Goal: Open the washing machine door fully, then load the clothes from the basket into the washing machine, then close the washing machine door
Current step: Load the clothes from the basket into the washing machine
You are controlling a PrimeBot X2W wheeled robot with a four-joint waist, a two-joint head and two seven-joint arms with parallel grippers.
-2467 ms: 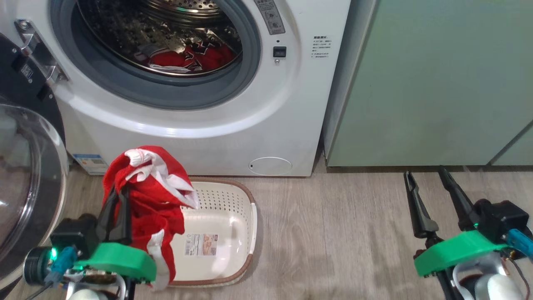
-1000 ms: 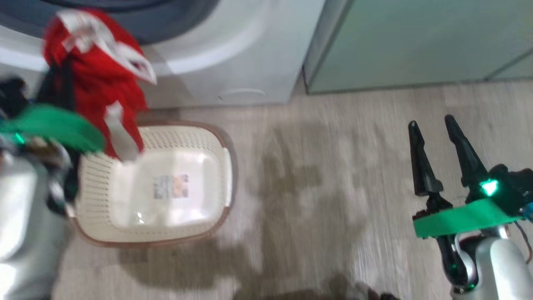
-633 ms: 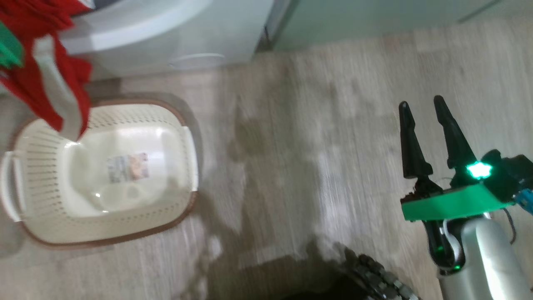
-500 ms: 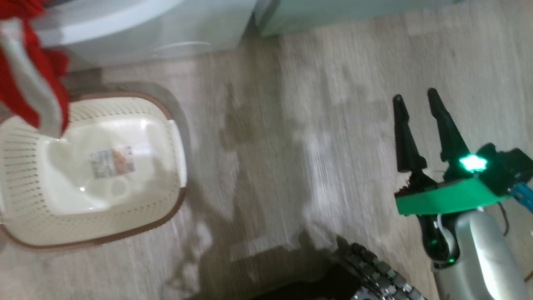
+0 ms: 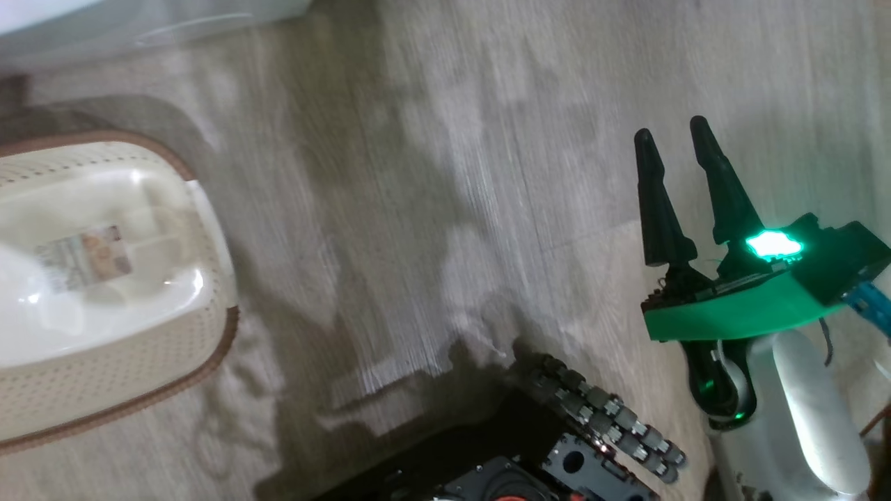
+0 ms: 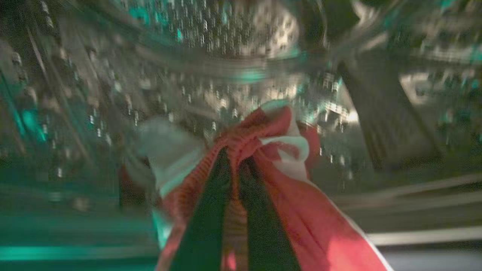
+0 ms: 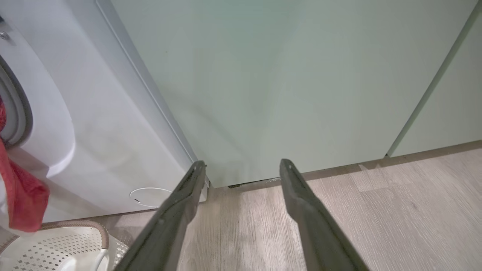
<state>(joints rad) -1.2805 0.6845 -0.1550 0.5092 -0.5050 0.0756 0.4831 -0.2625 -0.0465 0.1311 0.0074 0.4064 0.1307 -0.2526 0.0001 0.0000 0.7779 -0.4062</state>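
In the left wrist view my left gripper [image 6: 235, 160] is shut on a red garment with white trim [image 6: 301, 210], one of the clothes, and the washing machine's steel drum [image 6: 226, 45] surrounds it, blurred. The same red garment [image 7: 19, 195] hangs at the machine's grey gasket [image 7: 15, 105] in the right wrist view, above the basket [image 7: 56, 244]. The cream basket [image 5: 209, 362] sits on the floor at the left of the head view, its labelled bottom bare. My right gripper [image 5: 669, 130] [image 7: 243, 163] stands open over the floor, holding nothing. The washing machine door is out of view.
The white washing machine front [image 7: 94, 113] stands beside pale green cabinets [image 7: 282, 75]. Wood-look floor [image 5: 418, 209] spreads between the basket and my right gripper. My dark wheeled base [image 5: 557, 452] shows at the bottom of the head view.
The head camera has swung down and to the right. My left gripper has carried the red garment from above the basket into the drum, out of the head view. The right gripper stays open.
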